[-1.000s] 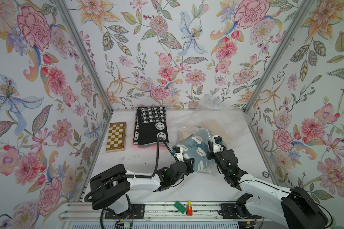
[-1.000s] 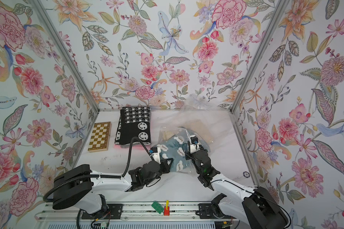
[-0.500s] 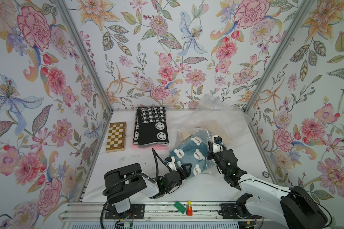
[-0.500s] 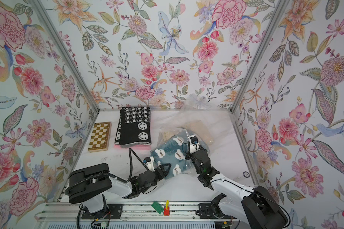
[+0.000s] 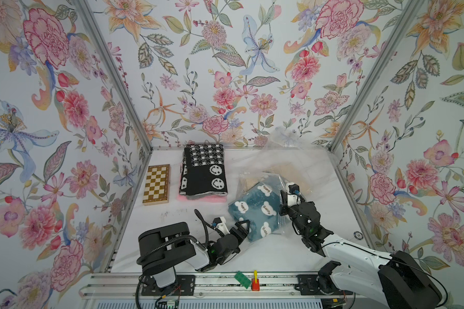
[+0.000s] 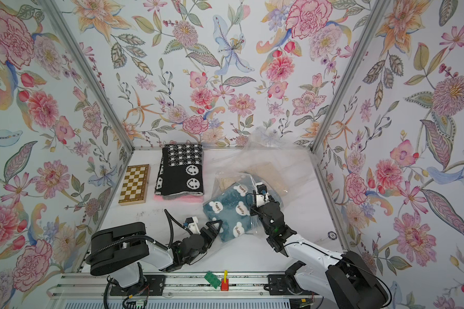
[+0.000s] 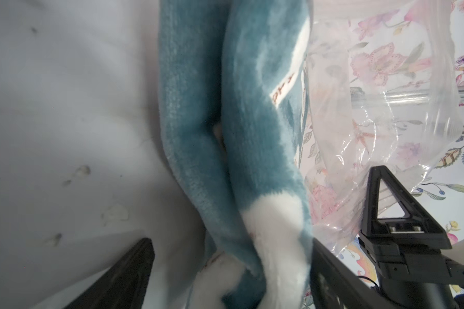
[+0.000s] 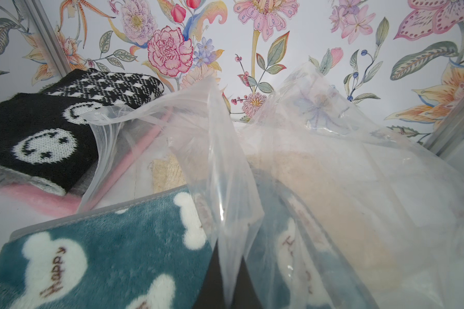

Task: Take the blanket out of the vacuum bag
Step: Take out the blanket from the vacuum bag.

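Note:
The teal blanket [image 5: 255,211] with white bears lies on the white table, its near-left part out of the mouth of the clear vacuum bag [image 5: 292,163] and its far-right part still under the film. My left gripper [image 5: 244,227] stands open at the blanket's near corner; in the left wrist view the blanket's folded edge [image 7: 252,160] runs between the spread jaws of that gripper [image 7: 231,278]. My right gripper [image 5: 283,211] is shut on the bag's edge beside the blanket. The right wrist view shows that gripper [image 8: 227,283] pinching a fold of the vacuum bag [image 8: 225,187].
A beige folded cloth [image 5: 279,171] lies deeper in the bag. A black-and-white smiley blanket [image 5: 204,171] rests on a pink one at the back. A chessboard [image 5: 156,184] lies by the left wall. A small round token [image 5: 358,234] sits near the right wall.
My left gripper dragged the teal blanket toward the near left, partly out of the bag, then opened and let go of it. The right gripper stayed shut on the bag.

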`<state>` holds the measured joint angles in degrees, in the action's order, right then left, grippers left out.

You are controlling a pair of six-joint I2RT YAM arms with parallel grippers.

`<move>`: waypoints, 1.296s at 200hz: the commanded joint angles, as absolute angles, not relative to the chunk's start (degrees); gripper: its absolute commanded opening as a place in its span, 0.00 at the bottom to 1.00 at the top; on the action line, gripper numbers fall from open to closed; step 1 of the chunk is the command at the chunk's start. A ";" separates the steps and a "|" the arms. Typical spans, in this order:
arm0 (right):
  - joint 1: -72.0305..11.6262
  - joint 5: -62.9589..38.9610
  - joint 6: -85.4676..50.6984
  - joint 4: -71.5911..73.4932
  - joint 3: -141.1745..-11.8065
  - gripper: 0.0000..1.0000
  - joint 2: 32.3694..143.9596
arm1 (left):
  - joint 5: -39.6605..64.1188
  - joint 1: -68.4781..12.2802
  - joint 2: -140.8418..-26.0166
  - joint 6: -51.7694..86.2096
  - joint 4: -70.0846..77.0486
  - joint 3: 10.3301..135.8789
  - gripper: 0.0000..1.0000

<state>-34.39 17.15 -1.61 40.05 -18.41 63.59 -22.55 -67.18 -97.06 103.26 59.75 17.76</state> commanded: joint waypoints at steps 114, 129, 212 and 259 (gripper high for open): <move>-33.93 17.06 -2.44 39.40 -19.30 0.00 63.10 | -11.72 -57.86 -114.95 95.28 71.63 28.30 0.75; -33.93 16.88 -2.58 39.38 -19.36 0.00 63.04 | -12.24 -57.66 -114.56 94.13 70.39 29.21 0.61; -32.96 16.26 -4.02 38.90 -19.34 0.00 63.36 | -11.25 -57.60 -100.35 81.35 53.70 33.21 0.00; -32.02 17.29 -4.78 37.51 -19.66 0.00 63.16 | -16.31 -61.44 -90.10 75.59 32.47 39.96 0.00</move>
<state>-32.58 16.51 -3.75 39.20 -18.44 63.57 -12.60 -59.20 -93.95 80.62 43.62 36.36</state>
